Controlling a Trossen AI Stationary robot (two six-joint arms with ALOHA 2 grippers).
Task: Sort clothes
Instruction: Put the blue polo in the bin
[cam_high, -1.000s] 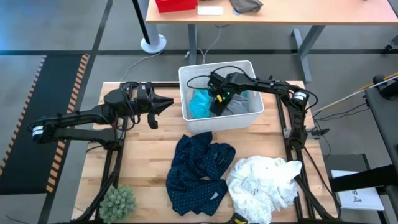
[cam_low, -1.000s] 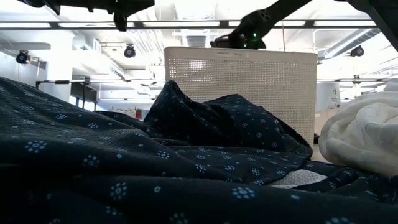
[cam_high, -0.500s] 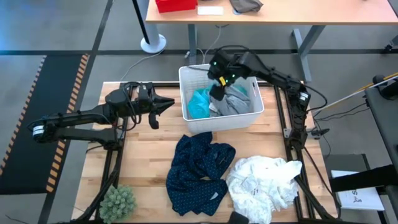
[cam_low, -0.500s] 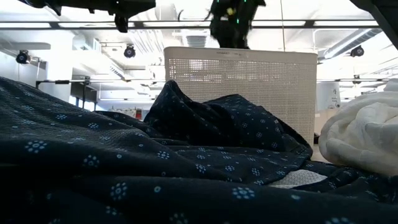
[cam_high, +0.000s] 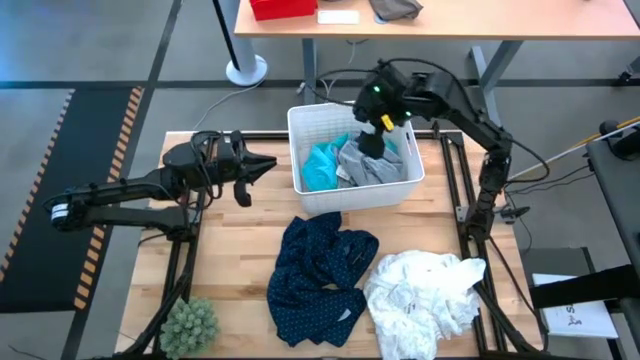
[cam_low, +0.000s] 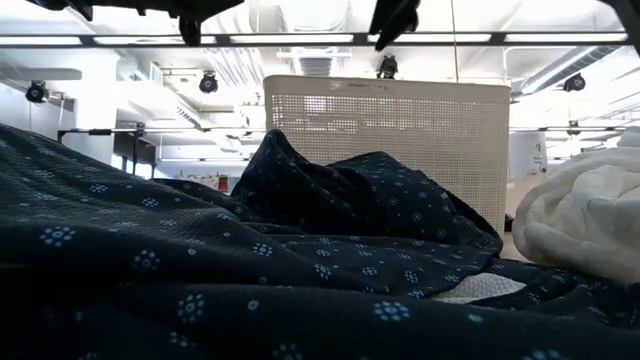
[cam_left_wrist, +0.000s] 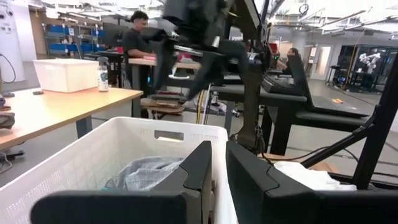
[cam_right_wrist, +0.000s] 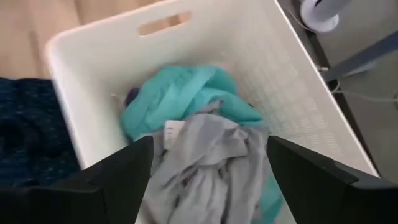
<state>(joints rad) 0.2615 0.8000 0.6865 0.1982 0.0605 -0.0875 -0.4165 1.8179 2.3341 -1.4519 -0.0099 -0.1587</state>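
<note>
Near edge of the worktop (cam_high: 235, 260): green plant (cam_high: 190, 325) at the left corner. Beside it toward the middle, navy garment (cam_high: 318, 275), crumpled, spread from near the front edge up to the bin's front wall. In the low view its dotted folds (cam_low: 200, 270) fill the foreground. Just right of it, touching, white garment (cam_high: 425, 290) in a loose heap; a bulge of it shows at the low view's right (cam_low: 580, 225).

Middle, left: left gripper (cam_high: 262, 168) hangs over bare wood, pointing toward the bin's left wall, holding nothing. Jaws narrow: in the left wrist view the two fingers (cam_left_wrist: 199, 168) stand almost together, only a thin slit between them.

Far middle: white bin (cam_high: 310, 195), mesh-walled, upright on the worktop. Inside it, teal garment (cam_high: 322, 168) on the left side, grey garment (cam_high: 372, 165) lying against and partly over it on the right. The right wrist view looks down on both: grey (cam_right_wrist: 211, 155) on top, teal (cam_right_wrist: 186, 93) around and behind it, a small white tag showing on the grey.

Above the bin: right gripper (cam_high: 372, 140) raised clear over the grey garment, touching no cloth. Jaws wide: the fingers (cam_right_wrist: 118, 174) sit far apart at either side of the right wrist view, nothing between them.

Beyond the worktop: a second table (cam_high: 440, 20) with a red box (cam_high: 283, 8).
</note>
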